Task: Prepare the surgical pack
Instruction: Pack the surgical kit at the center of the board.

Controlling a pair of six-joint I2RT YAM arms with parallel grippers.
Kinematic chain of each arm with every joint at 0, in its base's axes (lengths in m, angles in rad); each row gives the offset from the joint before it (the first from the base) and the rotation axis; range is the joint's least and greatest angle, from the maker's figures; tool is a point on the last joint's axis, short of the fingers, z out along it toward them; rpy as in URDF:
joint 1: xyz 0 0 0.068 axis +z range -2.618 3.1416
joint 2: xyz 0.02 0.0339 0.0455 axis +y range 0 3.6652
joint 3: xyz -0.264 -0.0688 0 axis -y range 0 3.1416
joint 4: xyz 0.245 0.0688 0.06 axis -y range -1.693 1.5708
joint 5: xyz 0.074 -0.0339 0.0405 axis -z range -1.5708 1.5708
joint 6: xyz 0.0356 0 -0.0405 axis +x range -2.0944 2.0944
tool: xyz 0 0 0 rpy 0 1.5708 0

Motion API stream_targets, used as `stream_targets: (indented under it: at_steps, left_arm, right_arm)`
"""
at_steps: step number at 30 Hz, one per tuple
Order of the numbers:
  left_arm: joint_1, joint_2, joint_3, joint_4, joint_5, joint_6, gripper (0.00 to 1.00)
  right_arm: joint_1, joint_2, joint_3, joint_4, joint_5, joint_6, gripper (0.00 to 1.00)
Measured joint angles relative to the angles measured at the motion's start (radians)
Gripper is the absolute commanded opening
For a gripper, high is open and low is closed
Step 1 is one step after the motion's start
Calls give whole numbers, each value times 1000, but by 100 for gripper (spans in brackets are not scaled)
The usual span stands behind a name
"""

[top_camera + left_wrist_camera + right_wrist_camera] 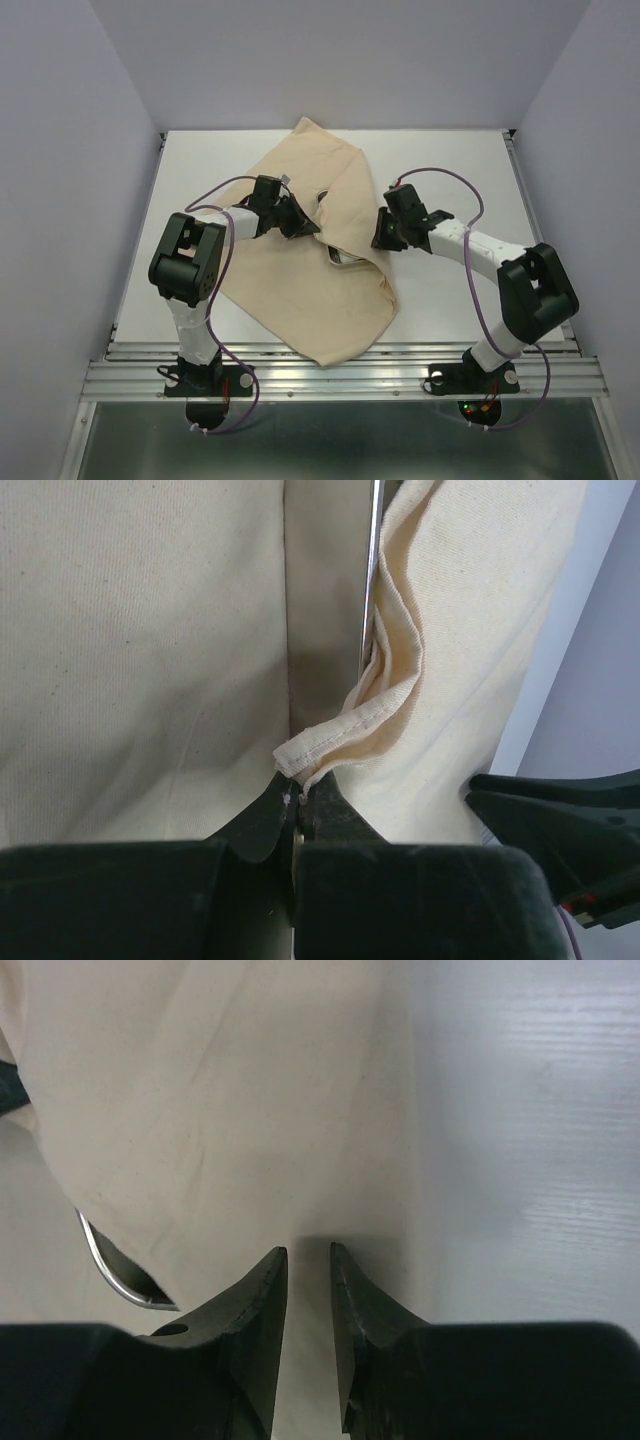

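Soft, even light falls from above in the top view. The white table [450, 180] is bright without glare, and the cloth [320, 300] throws only a thin shadow along its border. That view is sharp, though the walls lean outward toward its corners.

On the left wrist, the left gripper [300, 792] is a dark, blurred mass, while the weave just beyond its fingertips is crisp. A metal edge [372, 570] farther ahead carries a thin glint.

The right wrist view is dimmer and hazier. A shadow pools just ahead of the right gripper [308, 1252], and a curved metal rim [100, 1260] to its left shines faintly.
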Motion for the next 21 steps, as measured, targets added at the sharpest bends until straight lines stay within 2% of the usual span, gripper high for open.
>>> stream_targets:
  at_steps: [5,8,9,12,17,19,20,21]
  left_arm:
    - [0,-1,-5,1,-3,-4,10]
    - [0,-14,-15,-4,-15,-6,22]
    - [0,-24,-17,-15,-24,-2,32]
    - [0,-48,-18,-55,-56,3,50]
    - [0,-96,-18,-164,-147,21,51]
    - [0,-119,-18,-198,-182,24,47]
    - [0,-133,-18,-213,-205,25,39]
    - [0,-146,-17,-224,-220,25,39]
  right_arm:
    - [31,-29,-82,35,-47,15,29]
    - [44,-48,-110,70,-63,29,29]
    - [45,-48,-117,80,-66,30,29]
    - [47,-48,-126,93,-68,33,29]
    - [50,-48,-126,95,-66,32,29]
    - [51,-48,-126,96,-65,32,29]
    - [52,-48,-126,96,-64,31,29]
    - [52,-48,-126,96,-64,31,29]
